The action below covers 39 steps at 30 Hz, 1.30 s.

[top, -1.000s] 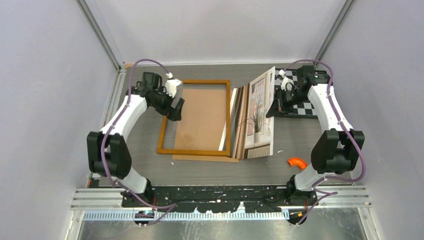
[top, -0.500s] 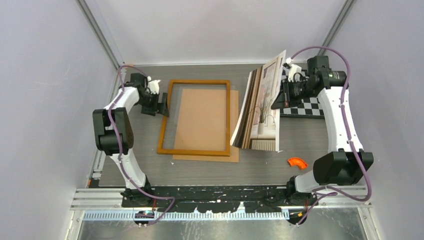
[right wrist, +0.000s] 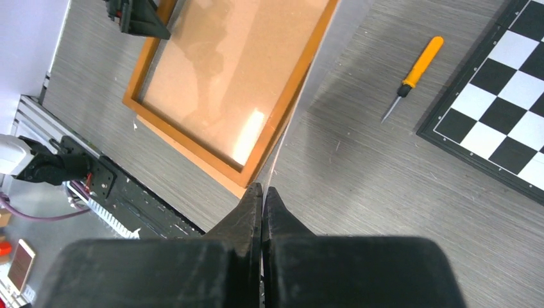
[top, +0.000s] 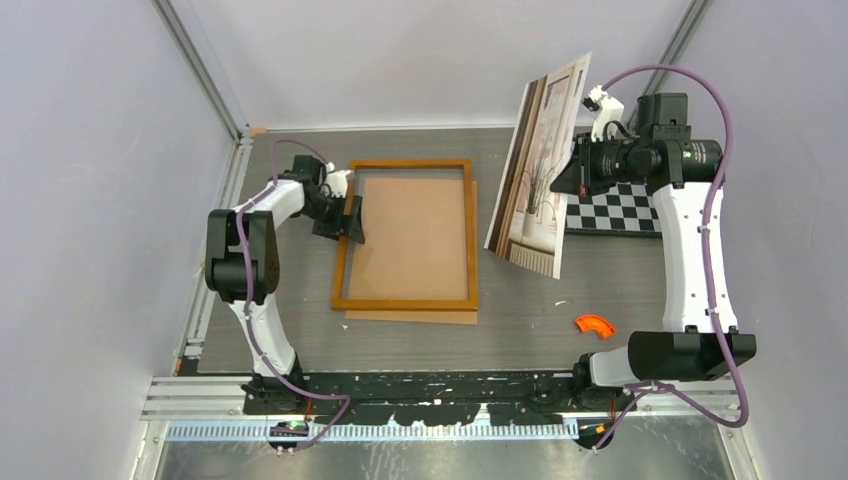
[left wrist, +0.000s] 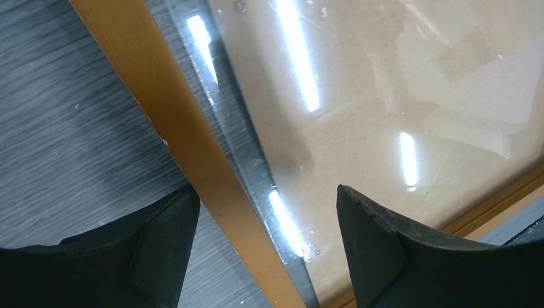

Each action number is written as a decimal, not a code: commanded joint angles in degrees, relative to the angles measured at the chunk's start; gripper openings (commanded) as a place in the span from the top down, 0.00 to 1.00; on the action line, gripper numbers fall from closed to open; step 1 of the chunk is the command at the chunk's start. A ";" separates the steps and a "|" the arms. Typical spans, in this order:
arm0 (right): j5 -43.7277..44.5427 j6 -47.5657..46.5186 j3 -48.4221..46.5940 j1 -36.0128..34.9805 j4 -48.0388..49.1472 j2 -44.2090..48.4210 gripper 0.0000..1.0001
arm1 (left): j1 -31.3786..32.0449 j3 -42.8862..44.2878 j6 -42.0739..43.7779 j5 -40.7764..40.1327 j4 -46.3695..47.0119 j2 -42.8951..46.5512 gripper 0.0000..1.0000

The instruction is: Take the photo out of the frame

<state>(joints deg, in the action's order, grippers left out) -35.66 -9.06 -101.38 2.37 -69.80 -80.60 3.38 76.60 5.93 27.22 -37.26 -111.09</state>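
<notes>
The frame lies flat mid-table, an orange-brown border around a glass pane. A tan backing board lies under it and sticks out at the near edge. My left gripper is open at the frame's left side. In the left wrist view its jaws straddle the wooden border, one finger over the table and one over the glass. My right gripper is shut on the photo and holds it upright in the air, right of the frame. In the right wrist view the fingertips pinch its thin edge.
A black-and-white checkerboard lies at the back right, under the right arm. An orange-handled screwdriver lies on the table beside the checkerboard. A small orange curved piece sits near the front right. Grey walls close in on three sides.
My right gripper has lifted the photo higher and further back-right, clear of the table. My left gripper has moved onto the frame's left border. The frame has shifted slightly right.
</notes>
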 commanded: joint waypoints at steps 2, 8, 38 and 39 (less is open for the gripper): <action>-2.69 3.16 -1.23 -2.16 4.69 1.63 1.00 | 1.29 -1.39 -1.33 2.70 2.27 1.31 0.21; -4.14 7.14 -0.13 -8.33 9.73 1.14 1.00 | -0.21 -0.01 -2.09 4.57 0.77 4.48 0.16; -4.73 22.24 24.43 -11.47 19.79 -18.32 0.99 | -6.72 -9.73 -30.50 21.78 11.35 15.03 0.00; -4.00 22.90 24.33 -10.95 20.05 -19.81 0.99 | -6.74 -9.20 -29.85 21.13 10.62 15.02 0.00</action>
<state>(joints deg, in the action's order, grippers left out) -41.47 13.04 -77.23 -9.56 -49.95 -97.41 -3.18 64.55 -27.46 50.63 -24.08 -97.95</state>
